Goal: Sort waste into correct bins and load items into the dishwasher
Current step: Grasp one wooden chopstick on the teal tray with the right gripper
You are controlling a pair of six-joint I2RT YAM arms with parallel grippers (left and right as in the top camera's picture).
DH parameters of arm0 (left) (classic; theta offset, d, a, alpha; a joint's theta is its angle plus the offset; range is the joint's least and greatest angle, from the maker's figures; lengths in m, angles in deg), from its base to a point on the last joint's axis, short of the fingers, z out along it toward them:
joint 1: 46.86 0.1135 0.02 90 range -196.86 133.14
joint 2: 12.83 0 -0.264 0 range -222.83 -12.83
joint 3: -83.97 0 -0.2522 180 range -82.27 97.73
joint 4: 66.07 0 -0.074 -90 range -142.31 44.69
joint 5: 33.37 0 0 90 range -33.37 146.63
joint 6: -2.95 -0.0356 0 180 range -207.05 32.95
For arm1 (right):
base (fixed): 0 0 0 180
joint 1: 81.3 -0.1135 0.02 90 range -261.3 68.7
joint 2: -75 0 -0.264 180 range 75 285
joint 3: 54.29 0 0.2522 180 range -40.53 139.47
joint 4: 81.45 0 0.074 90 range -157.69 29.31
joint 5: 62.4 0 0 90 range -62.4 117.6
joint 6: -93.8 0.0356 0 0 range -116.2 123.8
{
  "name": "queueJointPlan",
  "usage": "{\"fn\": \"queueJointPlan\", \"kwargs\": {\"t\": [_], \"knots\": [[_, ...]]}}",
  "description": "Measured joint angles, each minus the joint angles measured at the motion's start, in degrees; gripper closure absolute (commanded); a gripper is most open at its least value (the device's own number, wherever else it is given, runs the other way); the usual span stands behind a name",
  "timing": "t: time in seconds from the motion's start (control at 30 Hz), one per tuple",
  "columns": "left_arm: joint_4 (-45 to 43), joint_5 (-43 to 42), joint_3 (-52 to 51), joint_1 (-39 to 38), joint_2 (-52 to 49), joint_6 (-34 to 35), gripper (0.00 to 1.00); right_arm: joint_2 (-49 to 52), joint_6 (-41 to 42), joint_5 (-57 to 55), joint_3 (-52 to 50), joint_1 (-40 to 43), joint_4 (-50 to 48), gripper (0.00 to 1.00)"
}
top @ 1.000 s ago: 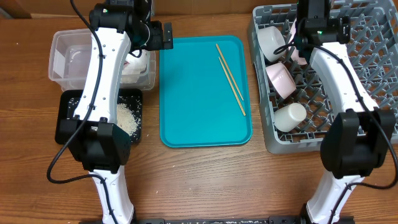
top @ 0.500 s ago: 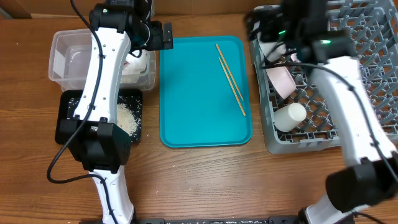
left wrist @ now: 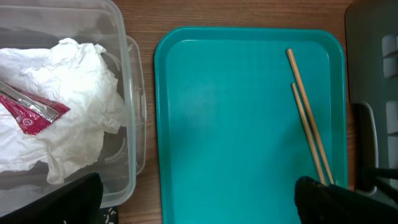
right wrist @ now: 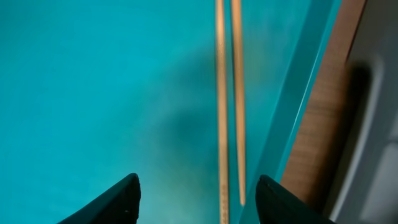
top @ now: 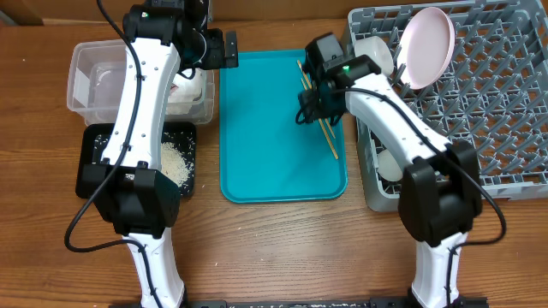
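Right jaws: part open, one finger on either side of the two chopsticks (right wrist: 219, 93) and clear of both (the sticks lie flat on the teal tray (right wrist: 93, 93), close to its edge). Left jaws: wide, holding nothing. Just beyond one finger is the clear tub (left wrist: 134, 112), containing the napkin (left wrist: 74, 99) and red wrapper (left wrist: 28, 118).

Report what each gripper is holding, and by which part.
Nothing is held. The right gripper hovers open over the chopsticks on the teal tray, with a finger on either side and neither touching them. The left gripper is open and empty.
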Motion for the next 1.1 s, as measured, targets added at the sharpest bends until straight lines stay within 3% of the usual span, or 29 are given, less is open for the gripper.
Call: {"fn": "queueJointPlan", "kwargs": {"t": [0.2,0.67,0.77,1.03,1.1], "knots": [[0.0,0.0,0.0,0.0,0.0,0.0,0.0,2.84,-0.02,-0.35,-1.53,0.0,2.84,0.41],[0.0,0.0,0.0,0.0,0.0,0.0,0.0,2.84,0.09,0.5,-9.88,-0.02,-2.1,0.48],[0.0,0.0,0.0,0.0,0.0,0.0,0.0,2.64,0.04,0.59,-10.45,-0.02,-2.91,0.55],[-0.02,0.0,0.0,0.0,0.0,0.0,0.0,2.16,0.85,1.01,-11.23,0.0,-3.3,0.93],[0.0,-0.02,0.0,0.0,0.0,0.0,0.0,2.16,1.03,1.31,-11.23,0.0,-3.04,0.96]]}}
